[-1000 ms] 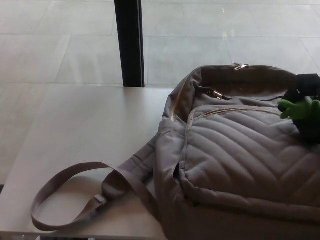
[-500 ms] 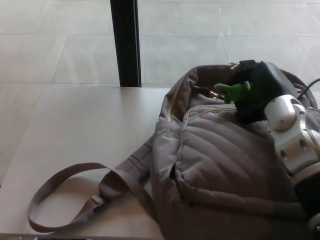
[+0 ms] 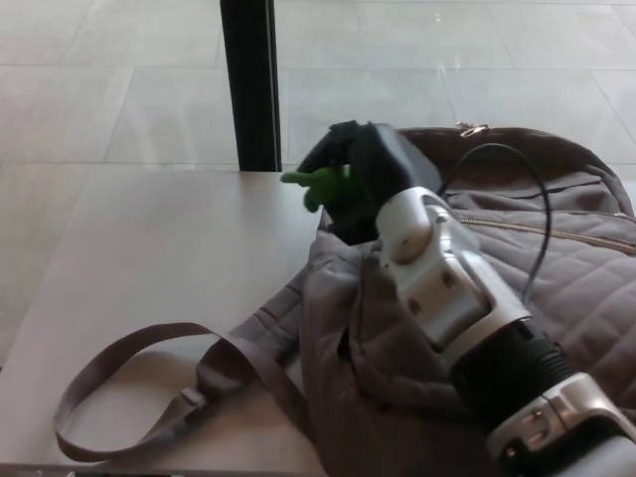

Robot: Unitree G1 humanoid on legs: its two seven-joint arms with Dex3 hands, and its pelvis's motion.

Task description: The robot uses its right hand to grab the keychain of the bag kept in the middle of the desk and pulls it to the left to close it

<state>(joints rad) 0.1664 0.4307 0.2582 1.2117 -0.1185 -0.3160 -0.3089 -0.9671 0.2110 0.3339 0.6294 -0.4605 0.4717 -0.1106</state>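
A grey quilted bag [image 3: 556, 268] lies on the right half of the pale desk [image 3: 159, 258]. My right hand [image 3: 360, 179] reaches across the bag to its upper left corner and is shut on a green keychain [image 3: 316, 183], which sticks out to the left of the fingers. The silver forearm [image 3: 447, 288] covers the middle of the bag. A zip line [image 3: 556, 233] runs across the bag's right side. A metal ring [image 3: 475, 129] shows on the bag's top edge. The left hand does not show.
The bag's long strap [image 3: 149, 388] loops over the desk's front left. A black post [image 3: 250, 84] stands behind the desk's far edge, over a tiled floor [image 3: 109, 89]. A black cable [image 3: 517, 199] arcs from my wrist.
My right hand has carried the green keychain from the bag's right edge leftward along its top to the left corner. The arm now stretches across the bag.
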